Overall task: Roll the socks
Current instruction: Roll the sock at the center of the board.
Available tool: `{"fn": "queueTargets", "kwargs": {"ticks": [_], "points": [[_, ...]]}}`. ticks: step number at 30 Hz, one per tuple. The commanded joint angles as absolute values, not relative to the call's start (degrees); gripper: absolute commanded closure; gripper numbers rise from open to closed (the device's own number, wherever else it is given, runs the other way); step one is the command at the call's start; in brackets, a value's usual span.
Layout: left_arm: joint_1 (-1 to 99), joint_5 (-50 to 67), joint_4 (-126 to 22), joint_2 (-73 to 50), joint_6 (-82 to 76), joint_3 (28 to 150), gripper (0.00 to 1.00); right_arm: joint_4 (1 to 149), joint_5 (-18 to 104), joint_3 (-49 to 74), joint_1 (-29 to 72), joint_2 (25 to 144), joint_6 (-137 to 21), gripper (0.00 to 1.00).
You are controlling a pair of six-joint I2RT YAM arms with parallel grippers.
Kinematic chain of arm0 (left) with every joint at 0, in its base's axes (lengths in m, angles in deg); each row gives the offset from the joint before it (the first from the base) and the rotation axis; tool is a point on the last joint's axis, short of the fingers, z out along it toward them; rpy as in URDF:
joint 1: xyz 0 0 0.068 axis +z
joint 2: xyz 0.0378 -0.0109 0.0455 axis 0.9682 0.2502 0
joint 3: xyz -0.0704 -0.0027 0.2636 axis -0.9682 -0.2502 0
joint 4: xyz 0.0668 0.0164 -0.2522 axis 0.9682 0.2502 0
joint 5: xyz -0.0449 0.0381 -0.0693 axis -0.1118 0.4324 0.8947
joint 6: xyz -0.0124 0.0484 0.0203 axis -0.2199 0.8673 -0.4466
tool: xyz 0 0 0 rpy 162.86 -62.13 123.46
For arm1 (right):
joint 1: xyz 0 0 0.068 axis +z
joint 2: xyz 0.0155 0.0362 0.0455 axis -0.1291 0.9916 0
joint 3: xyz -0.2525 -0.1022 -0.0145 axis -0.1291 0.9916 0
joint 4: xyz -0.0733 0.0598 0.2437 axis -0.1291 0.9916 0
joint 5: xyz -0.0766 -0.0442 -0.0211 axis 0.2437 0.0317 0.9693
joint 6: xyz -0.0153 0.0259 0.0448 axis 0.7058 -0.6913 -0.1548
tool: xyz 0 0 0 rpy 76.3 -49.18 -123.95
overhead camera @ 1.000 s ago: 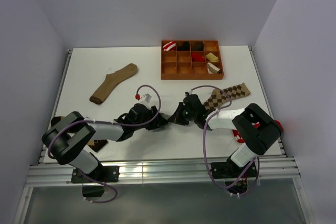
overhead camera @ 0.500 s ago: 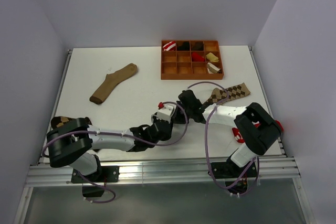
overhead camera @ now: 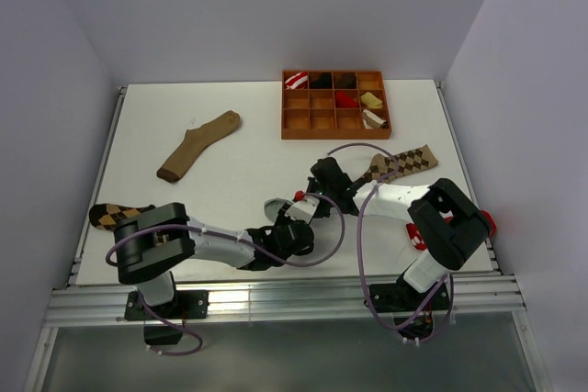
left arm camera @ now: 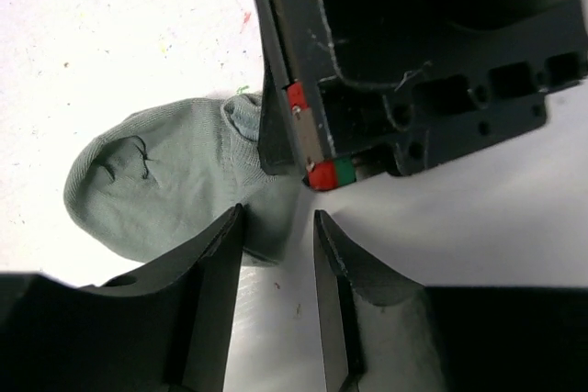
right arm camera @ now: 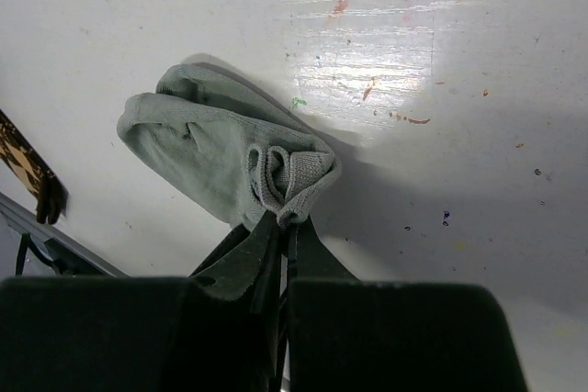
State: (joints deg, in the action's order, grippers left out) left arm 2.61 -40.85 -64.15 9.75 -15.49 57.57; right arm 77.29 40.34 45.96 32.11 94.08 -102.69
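The small grey sock lies crumpled on the white table near the front middle. My right gripper is shut on its folded cuff, and the right wrist view shows the jaws pinching the cuff of the grey sock. My left gripper is open, with its left finger over the near edge of the grey sock and bare table between the fingers. It sits just in front of the right gripper. The lighter argyle sock lies flat at the right. The darker argyle sock lies at the far left.
A long plain tan sock lies at the back left. A brown compartment tray holding rolled socks stands at the back. The left arm stretches low along the front edge. Grey walls close in the table on both sides.
My left arm has swept rightward along the front, uncovering the darker argyle sock at the left. The left gripper now sits open at the grey sock. The right gripper barely moved.
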Motion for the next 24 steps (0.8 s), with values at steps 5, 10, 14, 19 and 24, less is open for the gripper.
{"fn": "queueTargets", "kwargs": {"ticks": [5, 10, 14, 19, 24], "points": [[2.4, -44.4, -61.2, 16.9, -16.7, 62.3, 0.69, 77.1, 39.7, 44.7, 32.8, 94.7, -102.6, 1.00], [2.4, -43.1, -60.9, 17.0, -18.9, 61.2, 0.92, 74.8, 38.8, 46.4, 32.8, 93.6, -102.9, 1.00], [2.6, -41.1, -61.6, 15.0, -21.0, 59.3, 0.99, 67.3, 37.7, 49.3, 32.6, 90.6, -104.6, 0.91], [4.9, -33.0, -63.3, 10.5, -24.8, 56.4, 0.99, 62.2, 40.8, 53.6, 32.3, 85.8, -106.6, 0.68], [9.0, -24.2, -65.1, 6.1, -29.3, 53.0, 0.99, 57.7, 45.2, 58.7, 31.5, 78.9, -108.9, 0.46]]}}
